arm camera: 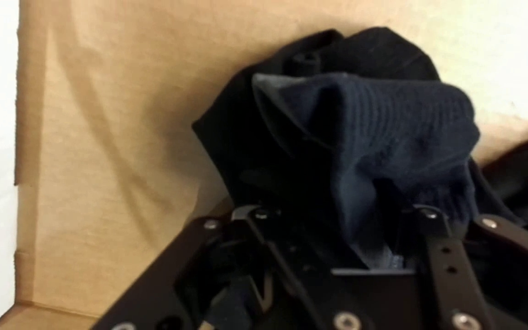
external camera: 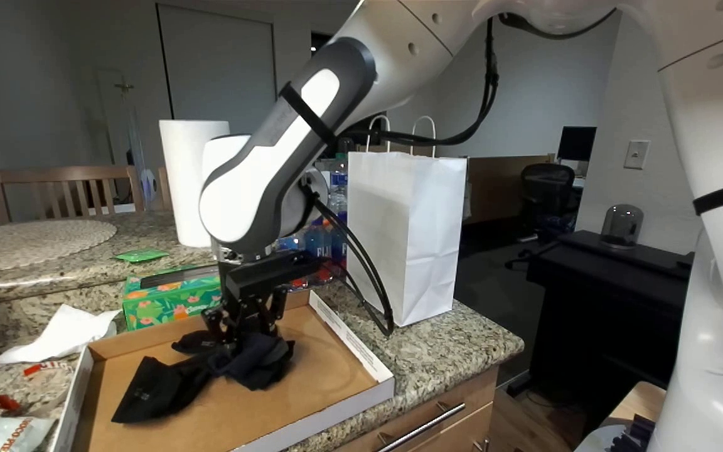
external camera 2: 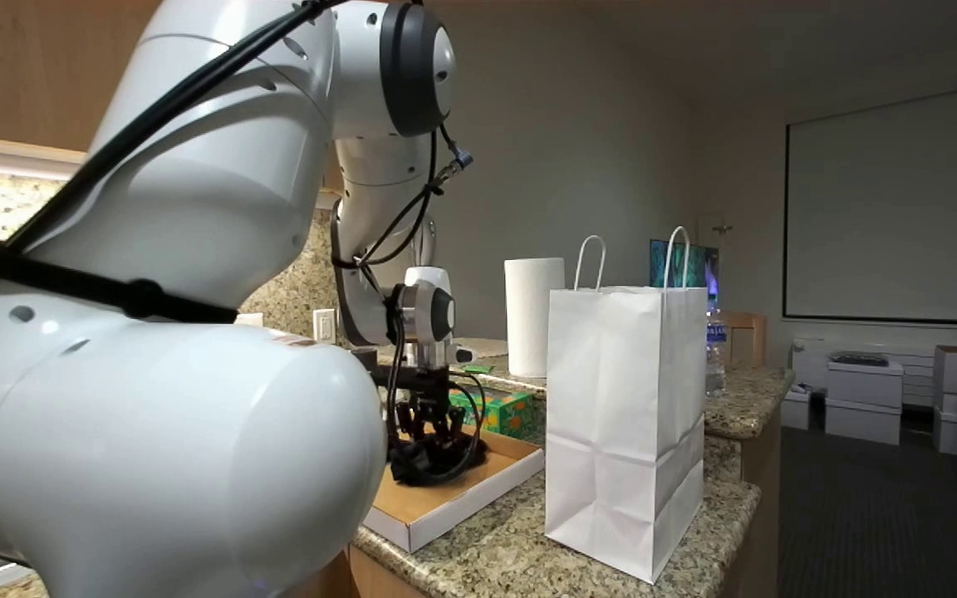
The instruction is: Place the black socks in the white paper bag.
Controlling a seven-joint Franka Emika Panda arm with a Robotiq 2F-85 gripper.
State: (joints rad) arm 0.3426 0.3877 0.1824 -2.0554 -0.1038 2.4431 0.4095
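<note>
Black socks [external camera: 179, 380] lie in a loose heap on the bottom of the shallow cardboard tray [external camera: 350, 407], one piece looking almost navy up close. The hand [arm camera: 343, 215] points straight down into the pile, I suppose because limp cloth is easiest to pinch from above. Its fingers stand partway apart with fabric bunched between them; whether they really have hold of any of it, I can't tell. That low rim probably keeps the socks gathered while leaving room to reach in. On the same surface [external camera: 481, 339], near the tray but apart from it, the white paper bag [external camera 2: 607, 415] stands upright, likely set close to keep the carry short. It's tall, though, so whatever gets picked up will want a high lift.
</note>
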